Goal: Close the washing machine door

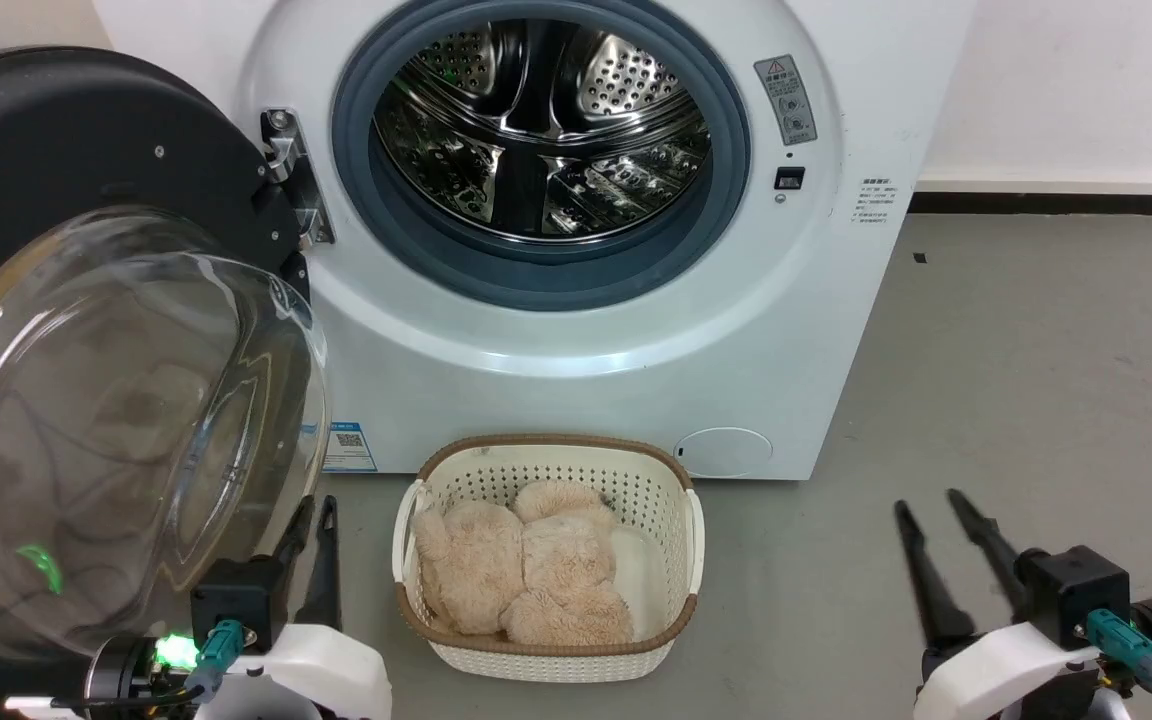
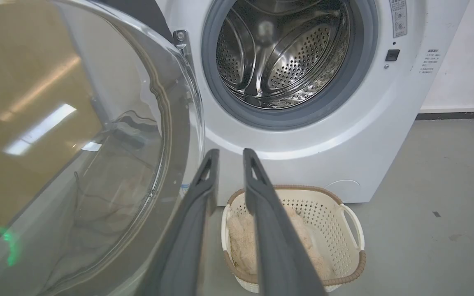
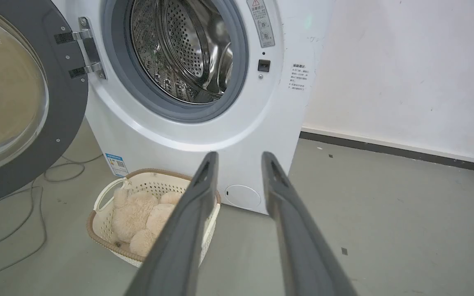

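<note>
Both are empty: the left gripper point(image 2: 231, 152), jaws narrowly apart, sits just beside the washing machine door point(image 1: 66, 140); the right gripper point(image 1: 927, 499) is slightly wider. The door stands swung open at the washing machine's point(image 1: 586, 340) left edge, on a metal hinge point(image 1: 291, 170). It is probably heavy and rigid, with slick bulging glass, so push the black rim opposite the hinge. Beyond is a perforated steel drum point(image 1: 546, 130).

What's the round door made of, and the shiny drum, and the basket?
Door: probably glossy black plastic rim around clear glass, since you see through it. Drum: shiny steel-looking metal, mirror reflections, punched holes. Basket: likely cream plastic, matte, brown woven-looking rim.
</note>
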